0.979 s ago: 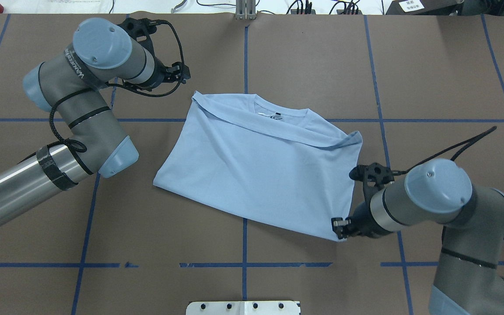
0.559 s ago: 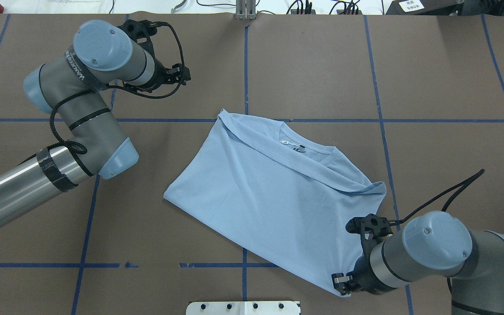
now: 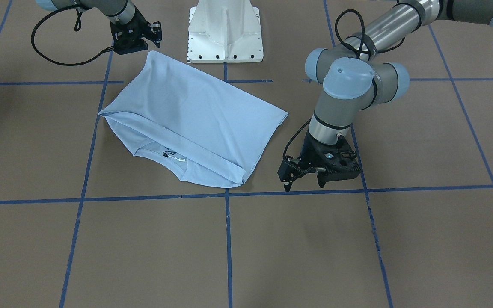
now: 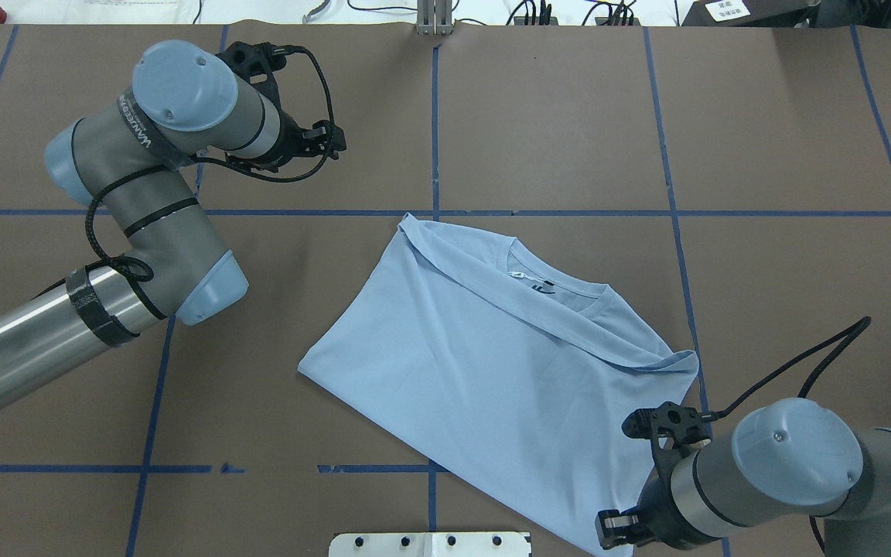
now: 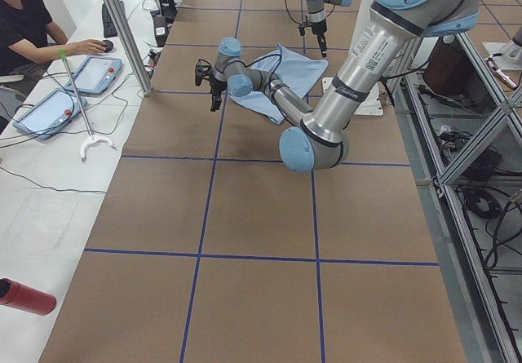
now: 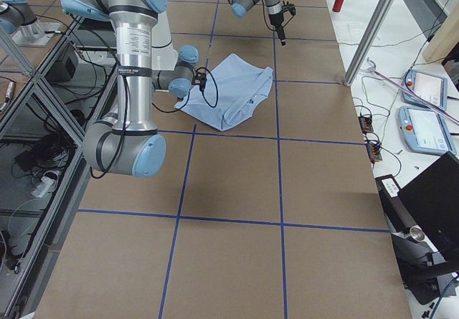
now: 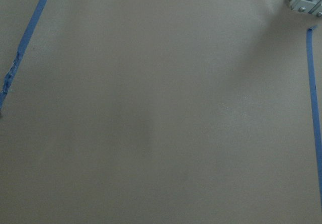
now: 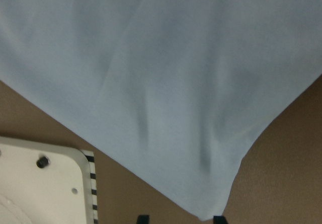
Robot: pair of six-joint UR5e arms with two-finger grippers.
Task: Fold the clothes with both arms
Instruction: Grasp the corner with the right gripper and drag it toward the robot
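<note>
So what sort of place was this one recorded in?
Probably a robotics lab's data-collection cell: a brown table gridded with blue tape, a left arm and right arm flanking a T-shirt, and a seated operator beside teach pendants.

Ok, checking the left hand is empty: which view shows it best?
Front-facing: the left hand shows whole, open and empty. Overhead, its arm partly hides it; both side views show it small; its own camera sees only table.
</note>
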